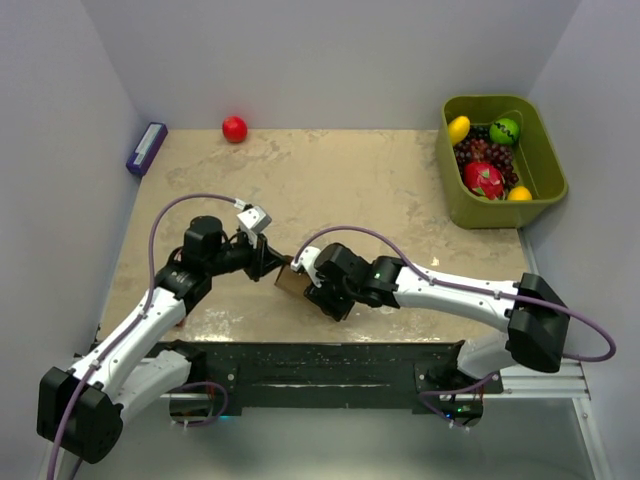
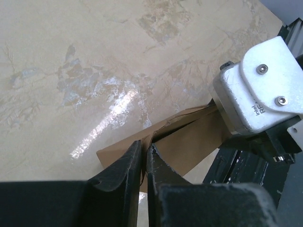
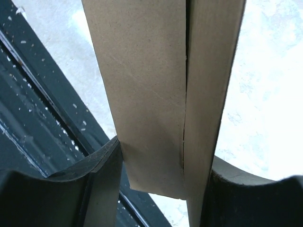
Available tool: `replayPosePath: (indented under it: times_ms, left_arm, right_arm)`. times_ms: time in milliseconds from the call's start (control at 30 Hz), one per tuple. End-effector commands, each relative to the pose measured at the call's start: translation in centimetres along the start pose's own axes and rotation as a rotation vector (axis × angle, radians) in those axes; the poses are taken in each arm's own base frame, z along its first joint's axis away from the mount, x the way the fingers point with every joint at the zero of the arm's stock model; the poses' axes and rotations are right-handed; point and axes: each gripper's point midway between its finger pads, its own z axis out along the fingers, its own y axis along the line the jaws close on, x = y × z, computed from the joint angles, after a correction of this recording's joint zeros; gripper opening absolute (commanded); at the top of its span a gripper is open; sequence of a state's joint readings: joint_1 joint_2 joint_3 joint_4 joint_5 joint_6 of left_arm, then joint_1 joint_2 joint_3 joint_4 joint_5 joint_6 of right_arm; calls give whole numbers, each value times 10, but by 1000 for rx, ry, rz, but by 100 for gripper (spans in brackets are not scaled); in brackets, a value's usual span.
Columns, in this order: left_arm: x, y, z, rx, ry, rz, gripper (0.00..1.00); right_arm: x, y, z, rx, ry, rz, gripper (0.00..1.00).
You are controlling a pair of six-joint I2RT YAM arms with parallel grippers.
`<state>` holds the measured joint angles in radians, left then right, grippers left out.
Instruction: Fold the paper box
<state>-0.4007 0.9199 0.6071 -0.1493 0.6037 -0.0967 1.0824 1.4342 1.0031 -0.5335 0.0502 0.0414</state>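
Two claws are engaging the paper box (image 2: pixel 189 139) at once. The left claw (image 2: pixel 144 147) is pressing its fingers almost together, pinching a thin flap edge at the corner of the box nearest to it. The right claw (image 3: pixel 164 153) is clamping the box body across its width, one finger bearing on each side face. The box is lying between the two claws, directly ahead of each, above the worktop (image 2: pixel 71 56). Whether its underside is touching the worktop cannot be told.

Orientation: the long axis is running straight out from between the right claw's fingers, in line with that claw's reach. From the left claw's tips it is slanting away to the right, toward the white camera housing (image 2: pixel 265 85). A lengthwise seam between two panels is showing slightly open ahead of the right claw.

Judgement on the step in hand: a flap is being folded while the body is being braced. Doing this well is calling for the right claw gripping firmly without crushing the side faces. The left claw should be swinging the flap about its crease, not pulling along the long axis. Pulling risks dragging the box out of the brace or tearing the flap.
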Motion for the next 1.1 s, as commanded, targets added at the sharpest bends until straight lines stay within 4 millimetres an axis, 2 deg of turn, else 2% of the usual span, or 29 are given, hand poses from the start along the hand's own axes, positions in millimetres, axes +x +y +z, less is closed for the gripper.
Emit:
replayPosePath:
  times_ms: [0, 200, 533, 767, 933, 1067]
  left_arm:
    - [-4, 0, 0, -38, -29, -84, 13]
    - [9, 12, 4, -103, -1, -161, 9]
    - [15, 13, 6, -127, -42, -306, 9]
    - [21, 16, 6, -149, -93, -371, 10]
    - [29, 14, 8, -141, -119, -431, 10]
    - [28, 11, 10, -124, -127, -476, 10]
  right_arm:
    - [-5, -18, 1, 97, 9, 45, 33]
    - [4, -18, 4, 96, 50, 58, 32]
    - [10, -26, 7, 124, 83, 76, 32]
    - [8, -26, 7, 111, 95, 86, 32]
    - [11, -28, 11, 95, 113, 100, 32]
    - [15, -30, 16, 93, 134, 104, 32]
